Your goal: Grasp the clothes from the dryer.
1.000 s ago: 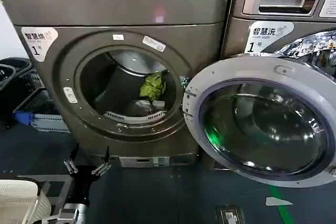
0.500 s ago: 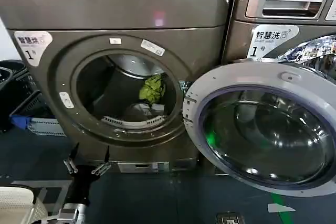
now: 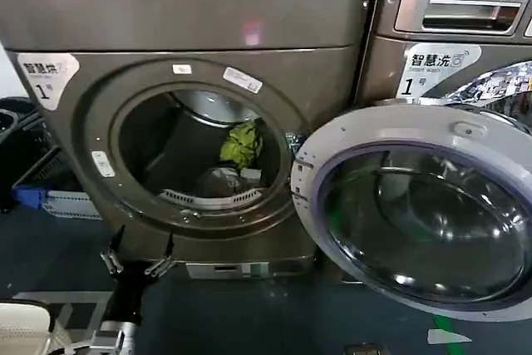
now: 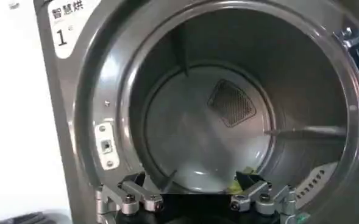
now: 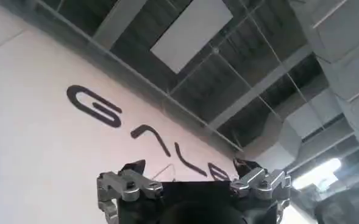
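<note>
- Your left gripper (image 3: 137, 259) has its fingers spread wide and holds nothing; it hangs low in front of the dryer (image 3: 183, 14), just under the lower rim of the porthole (image 3: 199, 151) and towards its left side.
- Your right gripper (image 5: 191, 182) also stands wide open and empty, pointed up at a ceiling and a lettered wall; treat that arm as parked.
- The clothes (image 3: 241, 143) lie deep in the drum, on its right side, well apart from the left gripper.
- To do the reach well, I judge you should lift the left gripper over the rim, keep the fingers open, and steer right and inward towards the green piece, minding the open door (image 3: 416, 209) that hangs beside the porthole.
- Close only once fabric sits between the fingers; soft cloth may slip or drag its neighbour along.
- Count: one lime-green piece, one pale piece (image 3: 220, 180) below it, one dryer, a second machine (image 3: 449, 6) to its right.
</note>
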Motion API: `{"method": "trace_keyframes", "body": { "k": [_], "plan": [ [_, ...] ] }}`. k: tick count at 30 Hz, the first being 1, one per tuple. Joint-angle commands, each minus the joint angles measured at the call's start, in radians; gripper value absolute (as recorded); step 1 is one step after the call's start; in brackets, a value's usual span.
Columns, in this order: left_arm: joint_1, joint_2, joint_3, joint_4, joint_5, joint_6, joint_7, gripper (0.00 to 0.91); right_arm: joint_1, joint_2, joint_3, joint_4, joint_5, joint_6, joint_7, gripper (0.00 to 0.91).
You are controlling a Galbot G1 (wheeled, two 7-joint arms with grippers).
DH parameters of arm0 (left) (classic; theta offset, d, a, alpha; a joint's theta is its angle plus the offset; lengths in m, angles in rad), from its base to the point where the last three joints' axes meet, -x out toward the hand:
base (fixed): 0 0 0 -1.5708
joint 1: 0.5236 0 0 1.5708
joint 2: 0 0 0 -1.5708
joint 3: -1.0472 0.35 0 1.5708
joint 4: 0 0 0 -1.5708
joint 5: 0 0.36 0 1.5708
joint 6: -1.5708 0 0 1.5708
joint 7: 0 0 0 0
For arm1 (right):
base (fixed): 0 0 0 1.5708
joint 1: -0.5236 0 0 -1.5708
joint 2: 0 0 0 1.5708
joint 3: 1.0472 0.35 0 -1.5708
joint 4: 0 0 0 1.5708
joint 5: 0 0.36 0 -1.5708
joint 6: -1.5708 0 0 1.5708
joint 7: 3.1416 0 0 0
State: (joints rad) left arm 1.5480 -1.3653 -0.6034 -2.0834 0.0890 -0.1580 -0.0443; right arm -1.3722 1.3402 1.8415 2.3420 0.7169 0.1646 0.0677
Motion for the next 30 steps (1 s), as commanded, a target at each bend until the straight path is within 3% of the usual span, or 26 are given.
{"method": "trace_keyframes", "body": {
  "k": [1,30],
  "plan": [
    [-0.001,0.000,0.000,0.002,-0.003,-0.018,0.002,0.907,0.000,0.001,-0.001,0.002,0.000,0.000,0.000,0.907],
    [-0.008,0.001,0.000,0.015,-0.009,-0.094,0.034,0.907,-0.004,0.004,0.002,0.000,-0.001,0.001,0.000,0.907]
  ]
}}
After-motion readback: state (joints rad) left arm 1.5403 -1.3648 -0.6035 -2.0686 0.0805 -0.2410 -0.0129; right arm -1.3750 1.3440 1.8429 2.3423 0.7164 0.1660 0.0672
